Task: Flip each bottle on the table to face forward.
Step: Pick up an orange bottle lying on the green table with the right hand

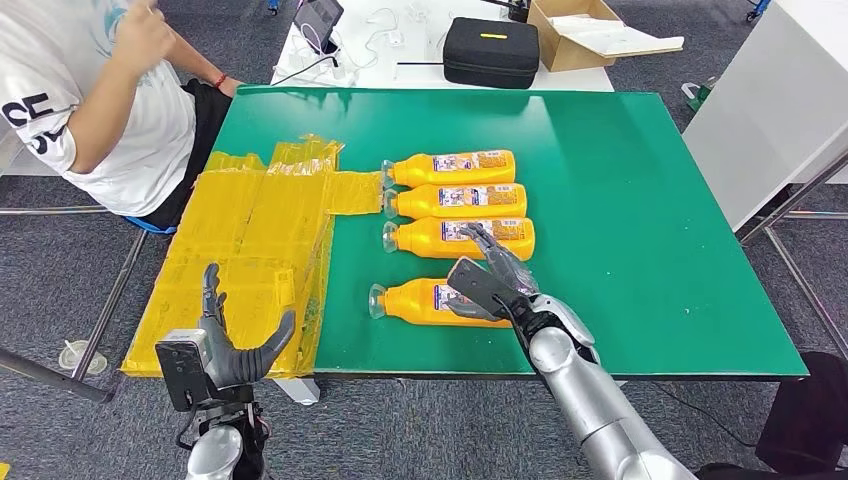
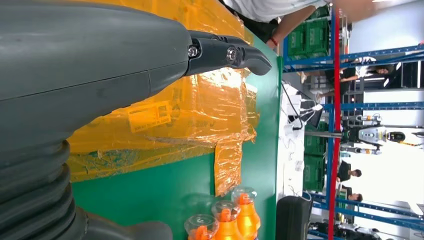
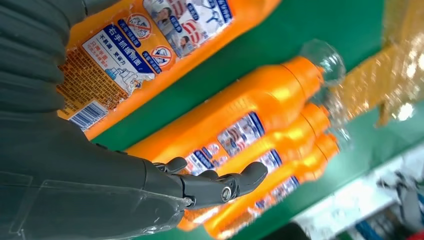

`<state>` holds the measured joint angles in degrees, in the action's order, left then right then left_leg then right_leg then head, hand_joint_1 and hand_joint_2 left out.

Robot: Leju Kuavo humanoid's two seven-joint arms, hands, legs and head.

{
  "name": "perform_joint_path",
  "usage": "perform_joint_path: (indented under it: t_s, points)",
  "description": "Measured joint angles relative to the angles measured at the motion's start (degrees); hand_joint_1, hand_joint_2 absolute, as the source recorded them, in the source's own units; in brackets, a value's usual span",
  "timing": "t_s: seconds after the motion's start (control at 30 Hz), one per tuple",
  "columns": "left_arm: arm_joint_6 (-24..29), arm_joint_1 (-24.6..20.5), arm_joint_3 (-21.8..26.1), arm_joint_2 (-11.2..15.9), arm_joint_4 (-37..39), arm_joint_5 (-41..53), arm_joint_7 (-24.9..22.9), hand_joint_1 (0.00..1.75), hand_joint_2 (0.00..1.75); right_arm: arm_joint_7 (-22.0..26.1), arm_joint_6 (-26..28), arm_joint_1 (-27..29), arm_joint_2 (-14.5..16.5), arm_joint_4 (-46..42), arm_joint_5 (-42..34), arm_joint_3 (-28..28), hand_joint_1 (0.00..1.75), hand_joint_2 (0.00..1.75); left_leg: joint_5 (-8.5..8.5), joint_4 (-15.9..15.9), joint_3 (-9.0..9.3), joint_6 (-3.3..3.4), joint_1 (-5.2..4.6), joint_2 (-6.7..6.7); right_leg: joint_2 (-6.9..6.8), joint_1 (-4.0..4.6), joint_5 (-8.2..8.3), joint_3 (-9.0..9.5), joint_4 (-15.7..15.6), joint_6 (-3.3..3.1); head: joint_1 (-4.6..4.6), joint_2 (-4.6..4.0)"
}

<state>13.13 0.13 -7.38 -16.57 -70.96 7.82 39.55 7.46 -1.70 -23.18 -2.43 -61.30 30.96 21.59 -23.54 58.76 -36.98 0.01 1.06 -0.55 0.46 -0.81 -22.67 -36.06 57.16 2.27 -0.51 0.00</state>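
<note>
Nearest the robot, its left hand (image 1: 235,350) is raised above the near table edge, fingers spread apart and holding nothing, beside a crumpled sheet of yellow plastic film (image 1: 250,250) draped over the table's left corner. Its right hand (image 1: 490,280) reaches over the green table top (image 1: 650,200), fingers loosely extended above the nearest orange plastic bottle (image 1: 425,302); whether it touches or grips that bottle cannot be told, though the right wrist view shows the fingers apart with nothing clasped between them.

Four orange bottles lie on their sides in a column near the table's middle, clear caps pointing toward the yellow film. The nearest sits slightly apart from the others, and its upward face shows a barcode and small print, which looks like the back label. This one has the same label side up as the others.

Beyond it lie the second bottle (image 1: 460,236), third bottle (image 1: 455,200) and farthest bottle (image 1: 450,167), close together and parallel, each showing a colourful blue and white label. Judging by that, all four already lie the same side up.

A seated person in a white shirt (image 1: 110,100) is at the far left corner
</note>
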Motion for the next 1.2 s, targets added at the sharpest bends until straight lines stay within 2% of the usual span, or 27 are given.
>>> perform_joint_path:
  t_s: [0.33,0.63,0.9,1.2]
  points:
    - [-0.26,-1.44,0.57,0.00,2.65,0.39,0.27,0.00,1.75,0.97,-4.39,-4.02,-2.94,4.05,-6.35,5.69,0.00,1.75,0.00,0.01,-0.02,0.00,-0.01,0.00,0.00,0.00,0.00,-0.01,0.00,0.00,-0.01,0.01]
    - [-0.25,-2.07,0.97,0.00,4.05,0.37,0.35,0.00,1.75,1.04,-6.22,-6.16,-4.94,4.46,-8.01,8.24,0.00,1.75,0.00,0.01,-0.02,0.00,-0.01,0.00,0.00,0.00,0.00,-0.01,0.00,0.00,-0.01,0.01]
    - [-0.60,-2.53,1.04,0.00,5.98,-0.53,0.36,0.00,1.75,-0.45,-12.94,-10.01,-9.05,4.49,-12.02,12.83,0.00,1.75,0.01,0.02,-0.03,0.01,-0.01,-0.03,-0.02,-0.01,0.01,-0.01,0.00,0.01,-0.01,0.00]
    - [-0.66,-2.91,1.04,0.00,7.42,-0.67,0.37,0.00,1.75,-1.01,-13.73,-11.33,-11.74,4.48,-12.98,15.88,0.00,1.75,0.00,0.02,-0.02,0.01,-0.01,-0.03,-0.02,0.00,0.01,-0.02,0.00,0.01,-0.01,0.00]
